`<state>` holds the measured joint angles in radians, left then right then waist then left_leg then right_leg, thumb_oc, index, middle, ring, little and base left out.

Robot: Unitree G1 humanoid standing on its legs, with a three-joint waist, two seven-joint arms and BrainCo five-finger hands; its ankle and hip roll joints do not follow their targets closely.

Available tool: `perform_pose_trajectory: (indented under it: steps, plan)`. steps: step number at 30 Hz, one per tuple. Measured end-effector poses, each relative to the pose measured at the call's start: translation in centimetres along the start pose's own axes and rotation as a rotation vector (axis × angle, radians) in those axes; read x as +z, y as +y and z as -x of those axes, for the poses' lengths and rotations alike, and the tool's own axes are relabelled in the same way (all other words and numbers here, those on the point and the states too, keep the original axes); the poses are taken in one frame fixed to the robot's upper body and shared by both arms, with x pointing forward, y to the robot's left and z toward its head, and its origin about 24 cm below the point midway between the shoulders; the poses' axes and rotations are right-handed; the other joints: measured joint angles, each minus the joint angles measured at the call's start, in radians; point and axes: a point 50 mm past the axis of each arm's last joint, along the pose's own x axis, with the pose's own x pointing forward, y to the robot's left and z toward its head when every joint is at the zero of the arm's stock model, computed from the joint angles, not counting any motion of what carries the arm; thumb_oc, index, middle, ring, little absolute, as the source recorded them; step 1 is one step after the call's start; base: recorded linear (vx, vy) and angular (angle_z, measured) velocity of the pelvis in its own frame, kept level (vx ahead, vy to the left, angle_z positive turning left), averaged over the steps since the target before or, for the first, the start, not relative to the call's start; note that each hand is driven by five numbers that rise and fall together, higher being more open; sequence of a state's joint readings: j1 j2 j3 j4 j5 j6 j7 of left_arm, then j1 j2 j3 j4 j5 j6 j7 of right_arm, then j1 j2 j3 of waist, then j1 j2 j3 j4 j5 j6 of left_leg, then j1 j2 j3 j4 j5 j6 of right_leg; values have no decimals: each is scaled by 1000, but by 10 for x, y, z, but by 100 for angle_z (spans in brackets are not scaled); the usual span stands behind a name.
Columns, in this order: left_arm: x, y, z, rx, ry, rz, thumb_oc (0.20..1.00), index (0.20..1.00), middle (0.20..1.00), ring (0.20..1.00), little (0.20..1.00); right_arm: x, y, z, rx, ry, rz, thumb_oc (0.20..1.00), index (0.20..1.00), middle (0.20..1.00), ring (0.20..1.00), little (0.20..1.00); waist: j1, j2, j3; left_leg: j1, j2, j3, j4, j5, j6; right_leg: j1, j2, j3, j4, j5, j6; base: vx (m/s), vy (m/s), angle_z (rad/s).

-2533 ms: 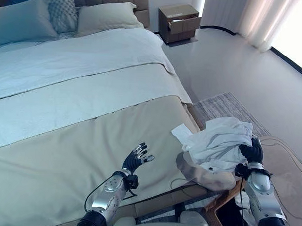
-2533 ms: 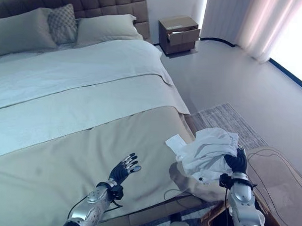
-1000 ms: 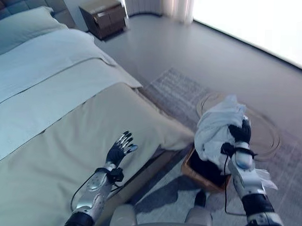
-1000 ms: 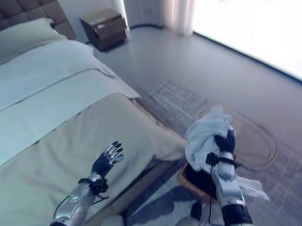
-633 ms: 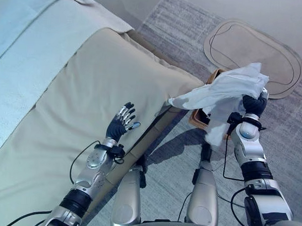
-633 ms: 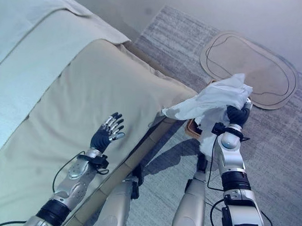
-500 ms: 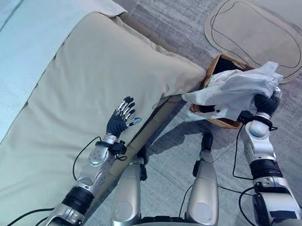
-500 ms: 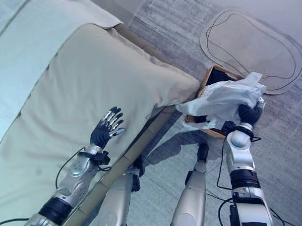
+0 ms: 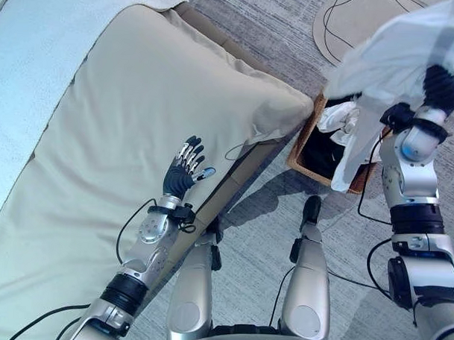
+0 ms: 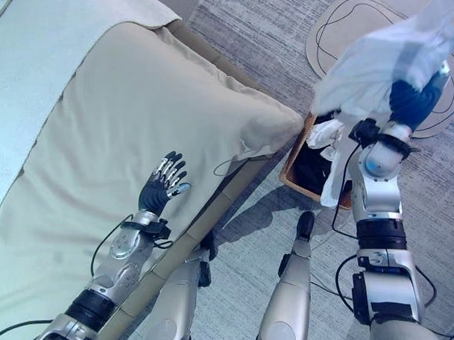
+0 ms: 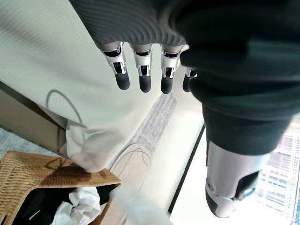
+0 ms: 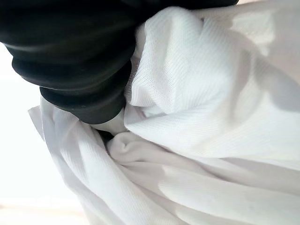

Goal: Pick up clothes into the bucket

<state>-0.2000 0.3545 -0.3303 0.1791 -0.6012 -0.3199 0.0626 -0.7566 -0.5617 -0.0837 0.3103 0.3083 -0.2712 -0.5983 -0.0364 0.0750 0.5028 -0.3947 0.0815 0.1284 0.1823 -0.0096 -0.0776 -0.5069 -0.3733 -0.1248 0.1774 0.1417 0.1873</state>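
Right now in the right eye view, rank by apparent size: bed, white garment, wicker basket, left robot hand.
1. bed
2. white garment, raised nearer the camera
3. wicker basket, partly covered, so unsure
4. left robot hand

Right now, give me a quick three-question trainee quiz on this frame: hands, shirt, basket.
1. True or false: the right hand grips the white shirt.
2. Where does the wicker basket stand?
A. on the bed
B. on the floor beside the bed's corner
C. on the oval mat
3. Fill in: the left hand hovers over the ____ with its fingers straight.

Key
1. True; the shirt hangs from it above the basket.
2. B
3. bed
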Motion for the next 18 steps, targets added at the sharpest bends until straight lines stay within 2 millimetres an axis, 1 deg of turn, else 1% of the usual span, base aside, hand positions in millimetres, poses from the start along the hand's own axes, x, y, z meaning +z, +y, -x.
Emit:
perform_pose_trajectory:
  steps: [6,10,15,17,18]
  plan:
    - [0,2,1,9,3,-6,1000,1000,1000,1000,1000,17,4,-13,8,-69,14,200,200,200,200,200,1,0,-1,17,-2,-2,-13,4,2,14,0,-3,-2,0,0,15,5,2]
    - [0,4,2,15,5,-12,1000,1000,1000,1000,1000,16,1,-14,5,-91,72,200,200,200,200,200,0,0,-1,17,-2,2,-18,8,6,12,1,-2,-2,0,0,-5,1,-1]
    - [0,4,1,15,3,-12,1000,1000,1000,1000,1000,-2,-5,-7,14,-35,161,200,200,200,200,200,-5,-1,-1,8,-2,12,-22,8,6,-13,3,10,-2,0,0,-19,2,-8]
    - [0,4,1,16,2,-10,1000,1000,1000,1000,1000,-14,-9,-1,28,12,202,200,200,200,200,200,-5,0,-1,-4,-1,14,-22,10,6,-29,6,15,0,1,0,-35,13,-7]
    - [0,4,2,21,2,-9,1000,1000,1000,1000,1000,-24,-12,2,35,48,234,200,200,200,200,200,-4,0,-1,-13,-2,19,-20,10,6,-46,6,25,8,1,-1,-34,16,-8]
